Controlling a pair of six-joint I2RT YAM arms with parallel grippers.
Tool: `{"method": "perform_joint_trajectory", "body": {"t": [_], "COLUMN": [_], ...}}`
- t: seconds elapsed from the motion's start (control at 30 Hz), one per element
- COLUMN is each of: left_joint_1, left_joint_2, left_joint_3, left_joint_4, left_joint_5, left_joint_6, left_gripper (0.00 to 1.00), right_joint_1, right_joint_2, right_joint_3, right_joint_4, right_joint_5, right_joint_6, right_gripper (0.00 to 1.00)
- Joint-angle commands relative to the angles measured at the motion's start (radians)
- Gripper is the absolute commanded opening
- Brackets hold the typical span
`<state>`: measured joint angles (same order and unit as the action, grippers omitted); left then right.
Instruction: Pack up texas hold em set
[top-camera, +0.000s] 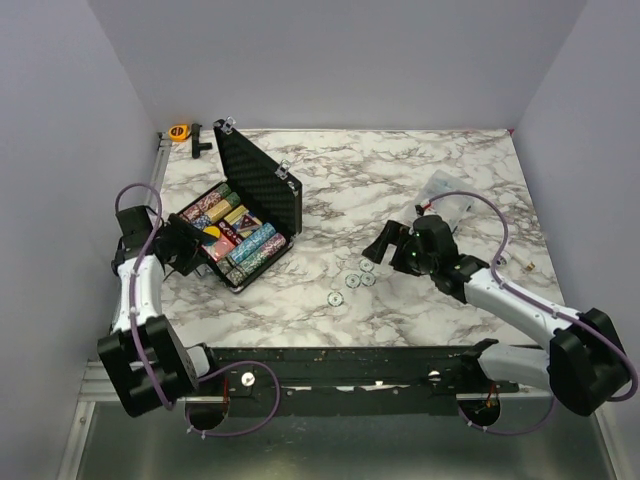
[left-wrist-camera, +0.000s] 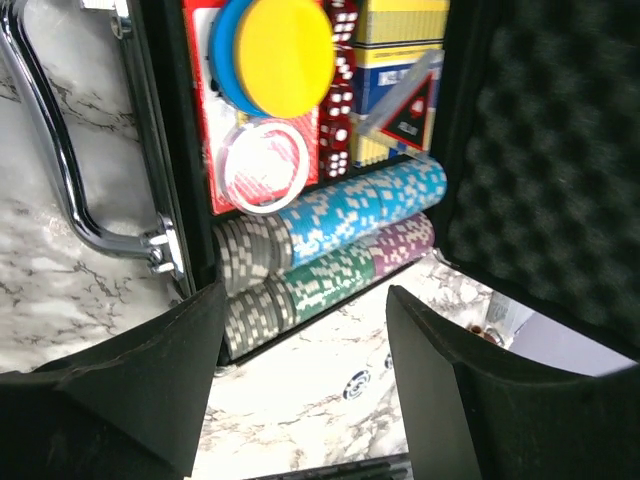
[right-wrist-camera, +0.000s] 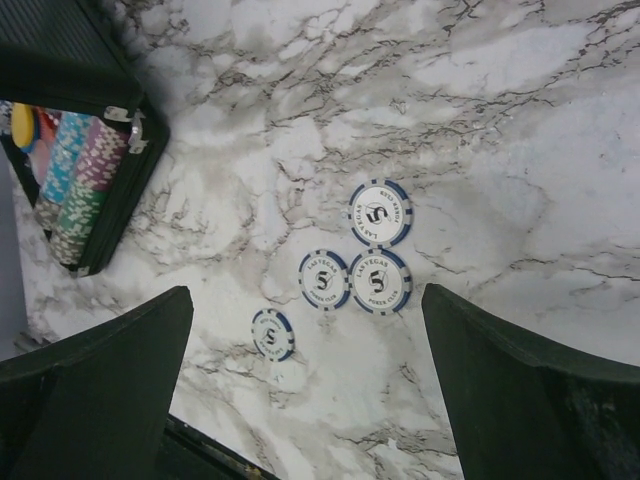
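Gathering the strays looks like the step in hand. Four loose chips lie on the table, out from the middle of its near edge. The right claw hangs over them, jaws spread wide and holding nothing. Next it would need to drop onto one chip, pinch its thin rim, and carry it to the case — open near the table's left edge, lid upright. The left claw hovers at the case's rim, released and empty. Inside are rows of chips in grey, blue, green and purple, card decks, red dice, and a yellow disc on a blue one — closing the lid waits on the strays.
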<state>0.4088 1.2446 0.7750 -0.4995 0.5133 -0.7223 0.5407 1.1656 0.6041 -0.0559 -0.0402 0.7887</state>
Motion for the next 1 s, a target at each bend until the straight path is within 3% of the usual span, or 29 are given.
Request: {"method": "perform_joint_trajectory", "body": {"t": [0.0, 0.17, 0.27, 0.4, 0.63, 0.97], "left_joint_1": [-0.016, -0.253, -0.452, -0.604, -0.619, -0.583], "left_joint_2": [-0.19, -0.356, -0.323, -0.235, -0.224, -0.242], "left_joint_3": [-0.021, -0.01, 0.083, 0.234, 0.205, 0.205], "left_joint_4": [-0.012, 0.104, 0.142, 0.101, 0.034, 0.039], "left_joint_5": [-0.096, -0.118, -0.1, -0.105, -0.122, -0.096], "left_joint_6": [0.02, 0.048, 0.113, 0.247, 0.342, 0.324], "left_gripper": [0.65, 0.79, 0.83, 0.83, 0.83, 0.83], "right_joint_1": [-0.006, 0.013, 0.086, 0.237, 0.435, 0.464], "right_joint_2": [0.063, 0.121, 0.17, 0.294, 0.486, 0.597], "right_joint_3": [0.071, 0.106, 0.16, 0.274, 0.447, 0.515], "right_joint_4": [-0.116, -0.154, -0.2, -0.292, -0.481, -0.523], "right_joint_5": [-0.025, -0.067, -0.019, 0.099, 0.285, 0.288], "right_joint_6": [-0.148, -0.216, -0.212, -0.188, -0.067, -0.058], "right_gripper": [1.0, 1.0, 1.0, 0.99, 0.91, 0.75]}}
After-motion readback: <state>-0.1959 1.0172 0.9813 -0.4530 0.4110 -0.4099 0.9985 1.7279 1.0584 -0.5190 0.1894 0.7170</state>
